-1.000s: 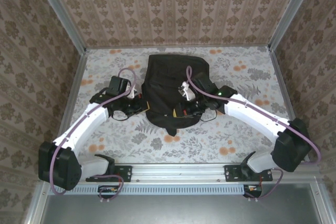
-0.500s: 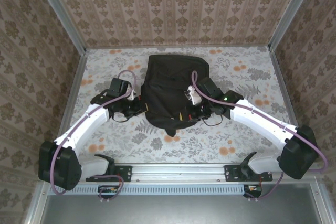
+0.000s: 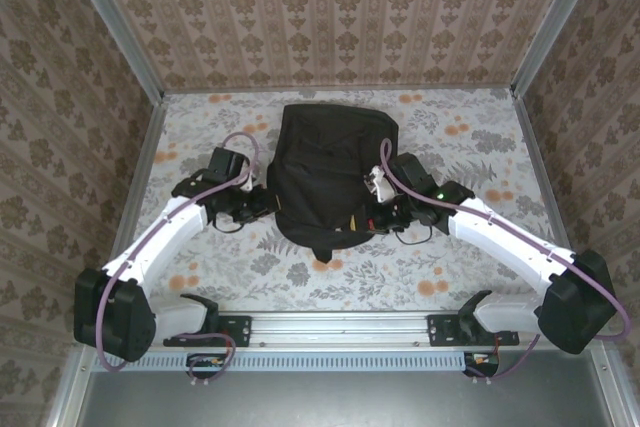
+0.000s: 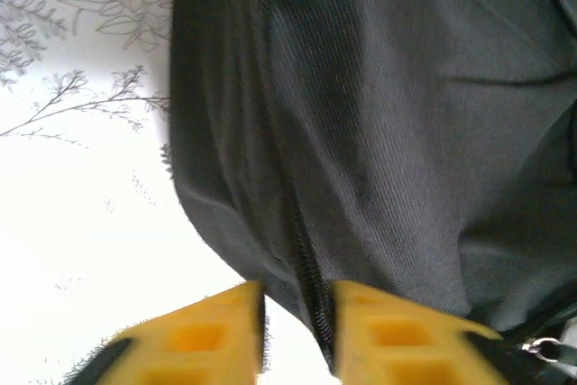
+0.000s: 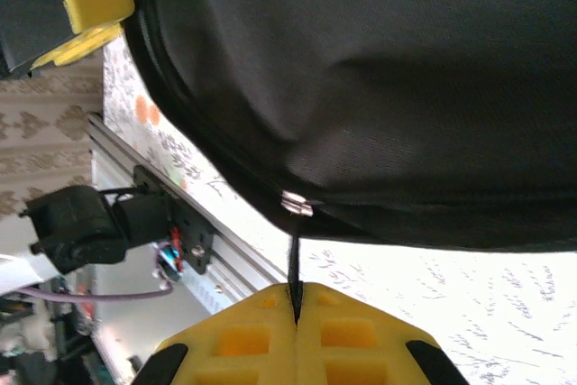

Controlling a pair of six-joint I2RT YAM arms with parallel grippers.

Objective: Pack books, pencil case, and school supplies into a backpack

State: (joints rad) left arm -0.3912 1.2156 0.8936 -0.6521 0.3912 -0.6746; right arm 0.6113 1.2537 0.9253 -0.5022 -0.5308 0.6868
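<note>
The large black fabric backpack (image 3: 325, 182) lies mid-table. At its 4 o'clock your right gripper (image 5: 296, 299) clenches the thin black zip pull (image 5: 294, 263), likely to draw it. Your left gripper (image 4: 297, 299), at 8 o'clock, sits released astride the zip seam (image 4: 302, 250).

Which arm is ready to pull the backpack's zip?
Right. The right tool is shut on the black zip pull. The left tool stands slightly open astride the zip track of the backpack.
</note>
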